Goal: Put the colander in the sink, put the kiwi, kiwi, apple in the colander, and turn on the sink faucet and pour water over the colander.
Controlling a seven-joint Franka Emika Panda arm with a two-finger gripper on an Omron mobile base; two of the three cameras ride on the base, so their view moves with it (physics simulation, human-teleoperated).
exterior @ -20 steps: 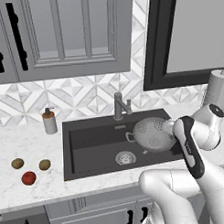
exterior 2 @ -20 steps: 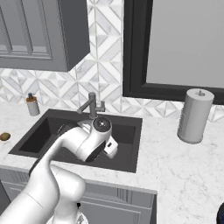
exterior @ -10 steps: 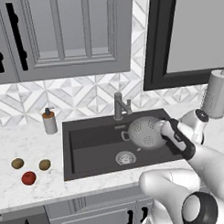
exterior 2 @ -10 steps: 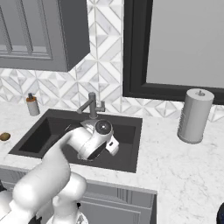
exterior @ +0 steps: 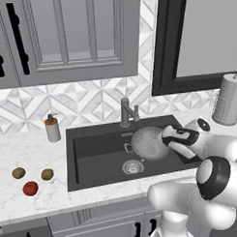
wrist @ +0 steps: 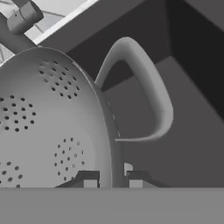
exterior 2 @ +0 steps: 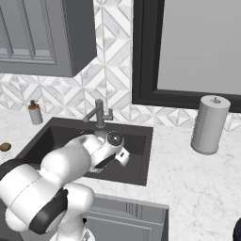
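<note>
The hand (exterior: 165,139) is clamped shut on the rim of the colander (exterior: 149,143), holding it tipped on its side over the sink (exterior: 92,155), above and just beside the drain (exterior: 132,166). In the hand view the fingertips (wrist: 89,179) pinch the thin rim edge, with one loop handle (wrist: 144,83) curving away beyond them. A grip this narrow could let the tilted bowl slip or swing, and it might land on its side or knock the faucet (exterior: 127,112) standing just beyond it. Far across the sink from the hand, two kiwis (exterior: 18,173) and an apple (exterior: 30,188) wait on the white marble counter (exterior: 24,148). Grey cabinets (exterior: 64,35) hang above, and a paper towel roll (exterior: 228,99) stands behind the arm.
</note>
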